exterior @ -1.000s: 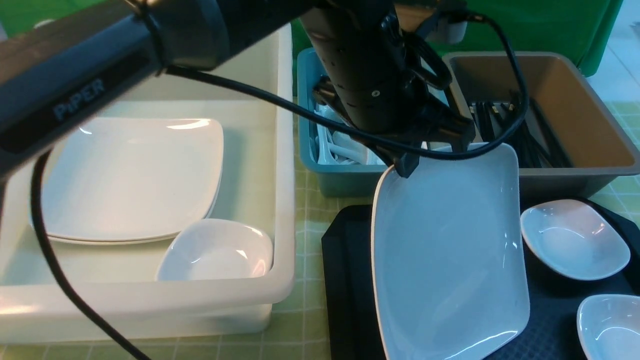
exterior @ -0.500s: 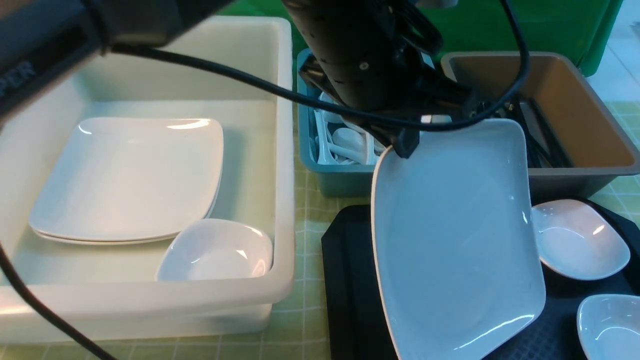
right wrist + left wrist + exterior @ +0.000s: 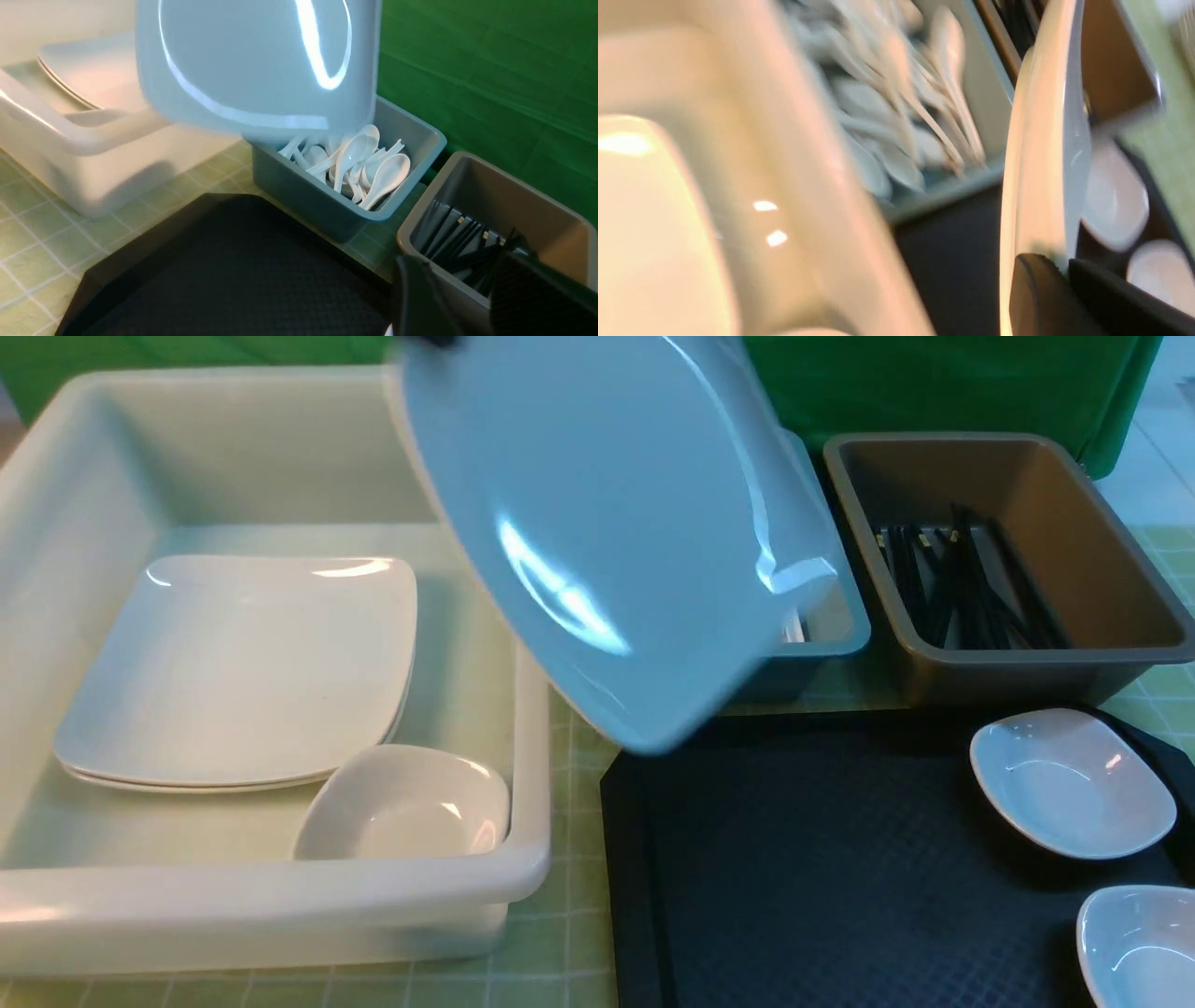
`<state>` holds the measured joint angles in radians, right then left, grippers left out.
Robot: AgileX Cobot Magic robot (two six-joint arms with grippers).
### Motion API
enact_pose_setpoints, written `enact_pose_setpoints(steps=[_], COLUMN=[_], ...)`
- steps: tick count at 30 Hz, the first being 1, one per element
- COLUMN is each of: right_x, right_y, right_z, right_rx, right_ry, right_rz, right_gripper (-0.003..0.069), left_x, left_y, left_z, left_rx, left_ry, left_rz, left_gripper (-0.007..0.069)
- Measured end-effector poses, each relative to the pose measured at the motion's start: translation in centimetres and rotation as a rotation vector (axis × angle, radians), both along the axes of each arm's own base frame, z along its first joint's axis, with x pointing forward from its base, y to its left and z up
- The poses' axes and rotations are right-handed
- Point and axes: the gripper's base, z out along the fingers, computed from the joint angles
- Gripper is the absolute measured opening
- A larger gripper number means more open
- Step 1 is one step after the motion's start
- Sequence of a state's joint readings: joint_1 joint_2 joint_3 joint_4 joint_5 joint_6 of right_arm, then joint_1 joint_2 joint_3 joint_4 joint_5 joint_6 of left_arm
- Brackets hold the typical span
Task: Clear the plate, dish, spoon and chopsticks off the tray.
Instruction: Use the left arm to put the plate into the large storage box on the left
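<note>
Step in hand, as I read it: moving the plate (image 3: 597, 523) off the tray (image 3: 840, 859) into the white tub (image 3: 280, 887). Left pincer (image 3: 1066, 269) is clamped on the plate's edge; plate is up in the air, steeply tilted, low corner over the gap between tub and tray. Right pincer (image 3: 460, 268) has its fingers apart, nothing between them. Next move: carry the plate across above the tub wall, level it, lower it onto the plate stack (image 3: 233, 672), then let go. Main obstacle is the tub's near-side wall; low corner could clip it. Dish in the tub (image 3: 406, 807) sits just beside the stack, so a wide swing could knock it. 2 dishes remain on the tray, 1 farther (image 3: 1074, 784) and 1 nearer (image 3: 1144, 943). Spoons (image 3: 355, 158) are in the teal bin, chopsticks (image 3: 453, 238) in the brown bin (image 3: 1055, 658); can't tell which came off this tray.
</note>
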<state>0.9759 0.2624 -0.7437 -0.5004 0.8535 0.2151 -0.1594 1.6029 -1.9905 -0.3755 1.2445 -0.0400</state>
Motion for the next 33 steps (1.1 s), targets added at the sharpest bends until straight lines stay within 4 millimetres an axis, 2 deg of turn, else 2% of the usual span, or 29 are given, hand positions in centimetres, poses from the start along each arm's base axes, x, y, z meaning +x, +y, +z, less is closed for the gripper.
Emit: enact_pose_setpoints(steps=[2,3,4,6,8,11,14,17,21,27,33], right_x=[0.0,0.0,0.0,0.0,0.0,0.0,0.0,0.0,0.0,0.0,0.0], right_y=[0.0,0.0,0.0,0.0,0.0,0.0,0.0,0.0,-0.1,-0.1,-0.1], right_z=[0.0,0.0,0.0,0.0,0.0,0.0,0.0,0.0,-0.1,-0.2,-0.2], right_rx=[-0.003,-0.003,-0.003,-0.003,-0.003,-0.003,-0.003,-0.003,-0.008,-0.010,0.005], right_ry=[0.003,0.003,0.003,0.003,0.004,0.004,0.004,0.004,0.010,0.018,0.033], right_rz=[-0.002,-0.002,-0.002,-0.002,-0.002,-0.002,-0.002,-0.002,-0.006,-0.011,-0.017], right_gripper=[0.0235,0.0235,0.0235,0.0235,0.0235,0.0236,0.0235,0.0235,0.0235,0.0236,0.0238], left_x=[-0.4,-0.7,-1.1,-1.5,-1.9,-1.9,-1.3,0.0,1.7,3.3,4.2], left_y=[4.4,5.8,8.4,10.4,13.4,16.5,18.0,19.1,20.4,21.4,21.9], left_z=[1.2,1.8,2.3,2.7,2.8,1.0,-2.3,-6.7,-10.9,-14.9,-16.4], left_rx=[-0.052,-0.086,-0.120,-0.152,-0.194,-0.207,-0.212,-0.237,-0.246,-0.247,-0.252], left_ry=[-0.042,-0.059,-0.082,-0.100,-0.115,-0.079,0.008,0.103,0.145,0.227,0.243], left_rz=[0.094,0.125,0.188,0.238,0.327,0.415,0.449,0.502,0.563,0.570,0.578], left_gripper=[0.0008,0.0008,0.0008,0.0008,0.0008,0.0008,0.0008,0.0011,0.0011,0.0011,0.0011])
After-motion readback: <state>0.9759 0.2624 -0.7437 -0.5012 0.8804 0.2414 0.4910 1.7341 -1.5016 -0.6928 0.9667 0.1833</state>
